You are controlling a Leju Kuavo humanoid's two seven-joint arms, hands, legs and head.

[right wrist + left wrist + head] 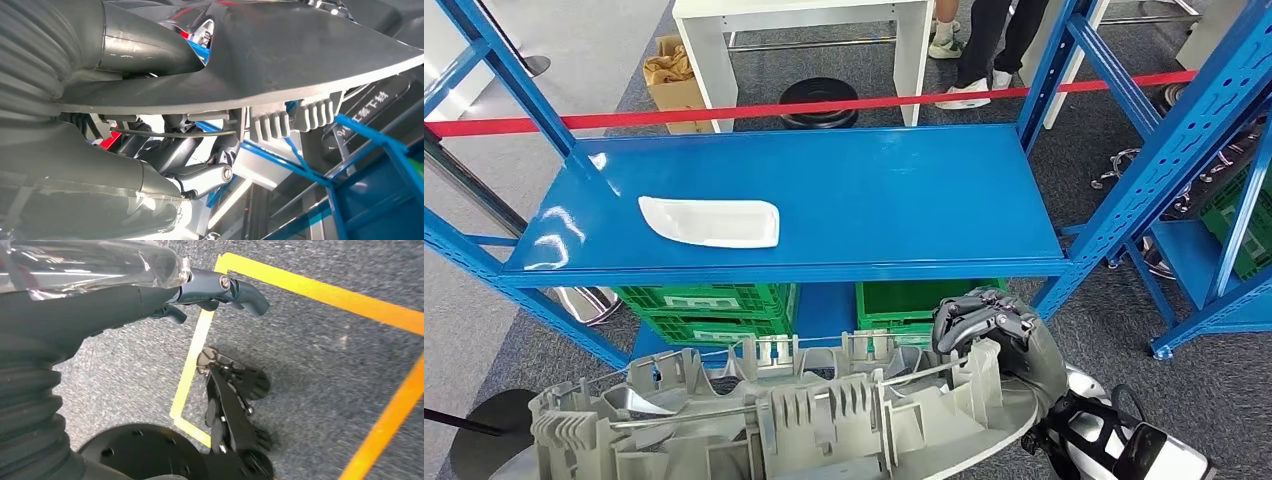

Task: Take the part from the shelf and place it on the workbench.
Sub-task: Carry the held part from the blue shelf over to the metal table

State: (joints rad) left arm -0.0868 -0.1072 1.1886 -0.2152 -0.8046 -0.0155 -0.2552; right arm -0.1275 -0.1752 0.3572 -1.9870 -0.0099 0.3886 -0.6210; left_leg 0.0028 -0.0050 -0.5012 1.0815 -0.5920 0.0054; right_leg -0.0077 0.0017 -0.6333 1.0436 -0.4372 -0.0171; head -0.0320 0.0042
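The right hand (989, 335) grips the end of the long, stiff, ribbed grey part (804, 420) just before the shelf (844, 200); it looks light but unwieldy, while the left hand (220, 292) hangs with fingers apart, holding nothing

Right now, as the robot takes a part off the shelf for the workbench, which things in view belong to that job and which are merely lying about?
Belonging to the job:
- grey ribbed part
- right hand gripping it
- blue shelf

Lying about:
- white part on the shelf
- green crates beneath
- cardboard box
- red tape

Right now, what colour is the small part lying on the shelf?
White; the small part lies on the blue shelf, clearest in the head view.
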